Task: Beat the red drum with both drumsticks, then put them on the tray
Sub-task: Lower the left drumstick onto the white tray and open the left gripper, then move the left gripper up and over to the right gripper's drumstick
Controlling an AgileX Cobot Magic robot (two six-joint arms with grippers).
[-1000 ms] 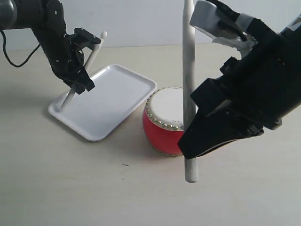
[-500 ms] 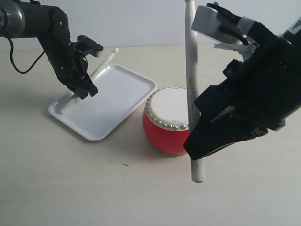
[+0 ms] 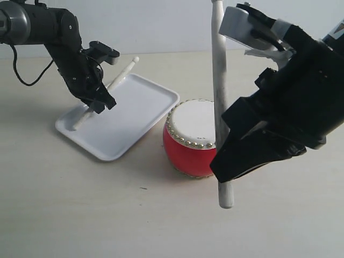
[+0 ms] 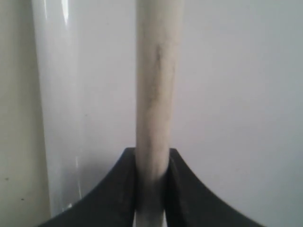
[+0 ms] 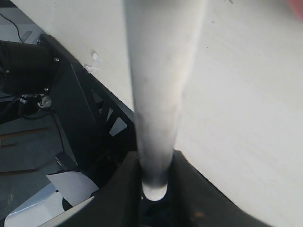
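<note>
Nearest, our right tool (image 3: 221, 161) is clamping an upright drumstick (image 3: 218, 80) beside the red drum (image 3: 185, 153); toward the table's (image 3: 107, 215) far-left corner, our left tool (image 3: 99, 99) is pinching the second drumstick (image 3: 121, 75), tilted onto the tray (image 3: 150, 105); we are judging both light, stiff and smooth, best held mid-shaft.

Red drum (image 3: 188, 157), cream skin (image 3: 196, 121), gold studs (image 3: 189, 141); white tray (image 3: 131, 115); off-white drumsticks (image 3: 219, 80).

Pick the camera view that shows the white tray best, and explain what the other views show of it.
The exterior view: the tray appears nearly whole, beside the red drum. The left wrist view shows only a close patch of it behind a drumstick. The right wrist view shows none of it.
</note>
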